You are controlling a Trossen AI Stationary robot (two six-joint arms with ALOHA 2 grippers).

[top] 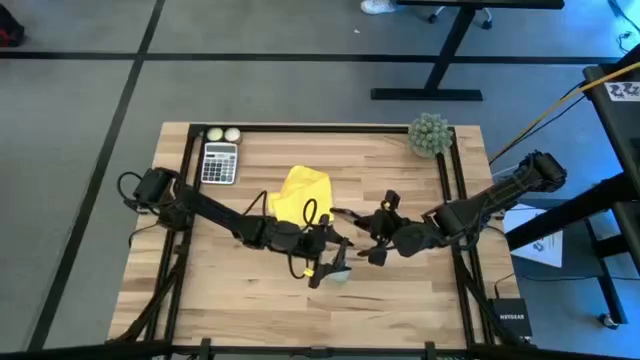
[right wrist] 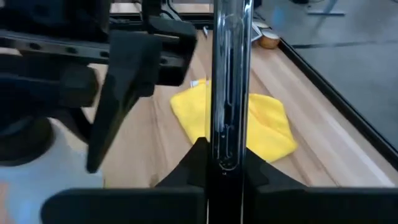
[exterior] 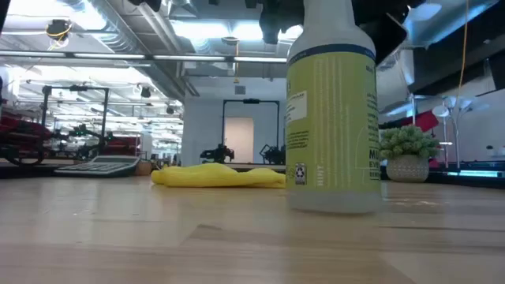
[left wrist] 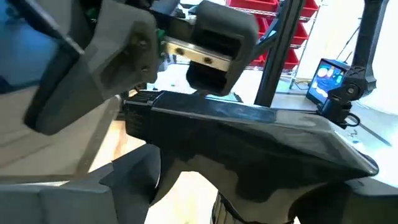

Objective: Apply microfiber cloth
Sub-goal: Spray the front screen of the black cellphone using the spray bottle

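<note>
One spray bottle (exterior: 331, 106) stands upright nearest the low camera, its pale green label facing forward; from above it sits near the front centre of the desk (top: 250, 290), directly under the left gripper (top: 328, 262). The left jaws are at the bottle's top, but whether they grip it cannot be told. The right gripper (top: 368, 232) sits just beside the left one, and its jaws clamp one thin, dark, glossy flat item (right wrist: 227, 81), seen edge-on in the right wrist view.

One microfiber cloth (top: 302, 193) — bright yellow, crumpled — lies flat on the desk behind the two grippers, slightly left of centre and apart from the bottle.

Farther back, count as follows:
- one calculator (top: 219, 163) near the far left corner;
- two small pale-topped round tubs touching side by side, just beyond the calculator;
- one small green potted plant (top: 430, 134) at the far right corner.

The desk is light wood planking within a black frame, standing on grey floor. Beyond it, the low view shows a bright open workshop — ceiling ducts, light strips and red equipment at left.
</note>
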